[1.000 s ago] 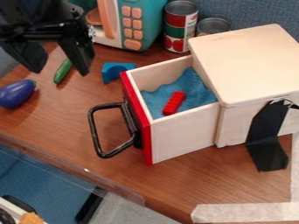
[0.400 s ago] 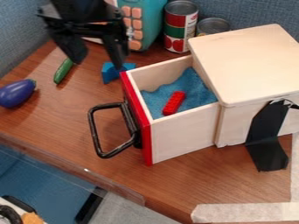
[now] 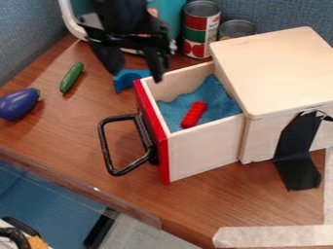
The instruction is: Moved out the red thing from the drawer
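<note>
Gripper [image 3: 138,76]: empty, fingers [image 3: 157,68] apart, above the red front of the open drawer [image 3: 201,151]; the step looks like approaching for a grasp.
Next move: probably centre over the red brick [image 3: 194,115], then lower between the walls.
Red brick: small, oblong, studded, lying diagonally on blue cloth [image 3: 220,99] inside the drawer.

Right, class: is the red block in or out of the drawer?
In: the red block lies on the blue cloth inside the drawer's walls.
</note>
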Robot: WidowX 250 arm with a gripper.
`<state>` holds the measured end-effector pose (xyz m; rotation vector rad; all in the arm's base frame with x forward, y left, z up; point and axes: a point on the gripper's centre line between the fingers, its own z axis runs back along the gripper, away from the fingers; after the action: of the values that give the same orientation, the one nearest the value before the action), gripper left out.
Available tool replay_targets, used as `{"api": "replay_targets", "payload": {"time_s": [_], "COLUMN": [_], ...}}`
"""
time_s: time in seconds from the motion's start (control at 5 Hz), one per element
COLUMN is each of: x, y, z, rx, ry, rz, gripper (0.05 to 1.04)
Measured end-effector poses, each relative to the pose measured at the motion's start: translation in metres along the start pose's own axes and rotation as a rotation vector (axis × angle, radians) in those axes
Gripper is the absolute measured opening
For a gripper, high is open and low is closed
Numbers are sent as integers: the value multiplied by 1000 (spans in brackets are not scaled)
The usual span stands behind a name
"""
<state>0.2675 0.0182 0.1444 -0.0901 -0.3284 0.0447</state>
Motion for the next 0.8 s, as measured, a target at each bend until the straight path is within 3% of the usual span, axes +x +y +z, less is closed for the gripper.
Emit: {"api": "replay_targets", "payload": {"time_s": [0.2,0.4,0.6,0.8], "x": [12,18,28,29], "y": [-8,-12,-17,-22], "z": [-14,-24,-28,-36], "rx": [-15,-25,-49,-91], "ry": [-49,-64,-128,-131], "rz": [-11,-8,-11,-39], "gripper": [999,999,999,999]}}
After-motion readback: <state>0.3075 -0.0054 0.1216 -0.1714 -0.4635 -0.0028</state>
